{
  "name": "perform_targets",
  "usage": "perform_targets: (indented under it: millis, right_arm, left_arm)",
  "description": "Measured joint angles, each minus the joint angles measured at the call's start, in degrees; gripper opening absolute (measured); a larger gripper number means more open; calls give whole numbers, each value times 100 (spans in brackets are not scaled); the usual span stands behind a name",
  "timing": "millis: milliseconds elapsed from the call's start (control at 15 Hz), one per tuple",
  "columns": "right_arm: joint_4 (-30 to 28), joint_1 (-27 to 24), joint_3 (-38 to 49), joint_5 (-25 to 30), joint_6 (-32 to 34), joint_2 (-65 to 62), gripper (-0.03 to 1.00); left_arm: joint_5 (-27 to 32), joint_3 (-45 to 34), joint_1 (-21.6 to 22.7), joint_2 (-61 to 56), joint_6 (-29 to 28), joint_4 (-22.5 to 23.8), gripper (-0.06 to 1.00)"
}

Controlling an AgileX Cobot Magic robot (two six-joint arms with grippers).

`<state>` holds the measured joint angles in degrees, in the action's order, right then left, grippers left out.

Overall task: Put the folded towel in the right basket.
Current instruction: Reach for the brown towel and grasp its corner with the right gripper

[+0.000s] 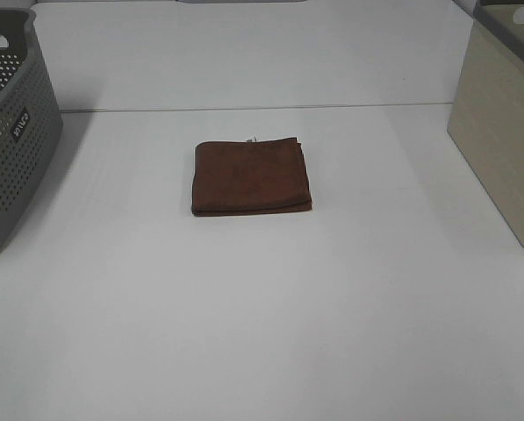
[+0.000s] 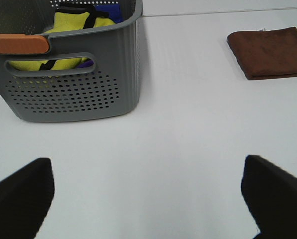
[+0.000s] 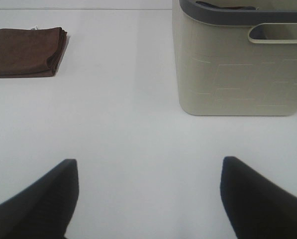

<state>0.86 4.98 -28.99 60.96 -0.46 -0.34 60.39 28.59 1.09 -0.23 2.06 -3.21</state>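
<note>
A folded brown towel (image 1: 251, 176) lies flat on the white table near the middle. It also shows in the left wrist view (image 2: 268, 52) and in the right wrist view (image 3: 26, 52). The beige right basket (image 1: 501, 123) stands at the table's right edge; the right wrist view (image 3: 238, 64) shows its dark rim and handle slot. My left gripper (image 2: 147, 194) is open and empty, well short of the towel. My right gripper (image 3: 148, 194) is open and empty, between the towel and the basket but nearer to me. Neither arm shows in the high view.
A grey perforated basket (image 1: 7, 132) stands at the left edge; in the left wrist view (image 2: 68, 74) it holds yellow and blue cloth. A seam line (image 1: 262, 107) crosses the table behind the towel.
</note>
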Motion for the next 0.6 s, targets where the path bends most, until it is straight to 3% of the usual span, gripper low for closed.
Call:
perform_targets:
  millis: [600]
  right_arm:
    - [0, 0, 0, 0, 0, 0, 75]
  left_arm:
    - [0, 0, 0, 0, 0, 0, 97]
